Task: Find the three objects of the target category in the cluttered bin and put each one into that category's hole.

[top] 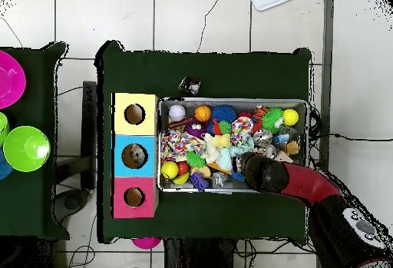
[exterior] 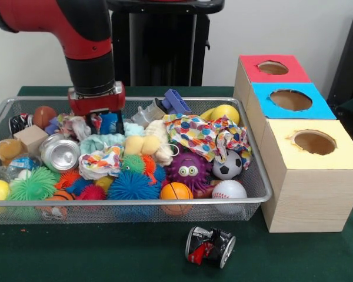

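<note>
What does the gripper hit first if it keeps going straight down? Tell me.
The gripper points down into the wire bin. Its tips are hidden among the clutter, so probably the blue item and crumpled fabric directly beneath it, though depth is unclear.

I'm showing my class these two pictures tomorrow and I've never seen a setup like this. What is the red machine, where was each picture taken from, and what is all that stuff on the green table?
The red and black machine is a robot arm. One picture faces it from across the table; the other looks straight down from above.

On the green table sits a wire mesh bin full of mixed things: spiky rubber balls, a small basketball, a baseball, a soccer ball, a purple toy with big eyes, a silver can, a wooden block and spotted cloth.

Beside the bin stand three wooden boxes, topped red, blue and yellow, each with a round hole. A crushed can lies on the table outside the bin.

The arm's gripper reaches down into the clutter. Its tip is hidden there, so I cannot tell whether it holds anything.
</note>
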Robot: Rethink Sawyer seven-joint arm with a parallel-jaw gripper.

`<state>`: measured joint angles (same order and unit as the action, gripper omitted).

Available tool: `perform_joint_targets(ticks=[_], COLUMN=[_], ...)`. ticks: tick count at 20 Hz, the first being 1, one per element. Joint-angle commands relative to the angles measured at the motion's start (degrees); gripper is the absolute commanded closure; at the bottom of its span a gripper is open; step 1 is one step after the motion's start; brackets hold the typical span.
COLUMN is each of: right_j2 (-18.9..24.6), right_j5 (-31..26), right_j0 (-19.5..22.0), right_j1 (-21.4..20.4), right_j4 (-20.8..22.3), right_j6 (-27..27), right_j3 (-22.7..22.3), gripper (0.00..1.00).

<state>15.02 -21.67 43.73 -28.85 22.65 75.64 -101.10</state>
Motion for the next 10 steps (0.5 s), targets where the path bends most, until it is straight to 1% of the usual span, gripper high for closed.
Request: perform_joint_targets(ticks=[1,5,10], right_j2=[-5.75,-9.42,-10.23], right_j5=[0.77,-0.52,-3.19], right_j0=[-5.07,-9.05,-10.12], right_j1=[1.15,-2.22,-6.02], right_j4=[1.36,3.85,3.29], right_j6=[11.29,8.26,5.21], right_j3=[-3.44,-0.81,0.11], gripper=[0.0,0.0,0.0])
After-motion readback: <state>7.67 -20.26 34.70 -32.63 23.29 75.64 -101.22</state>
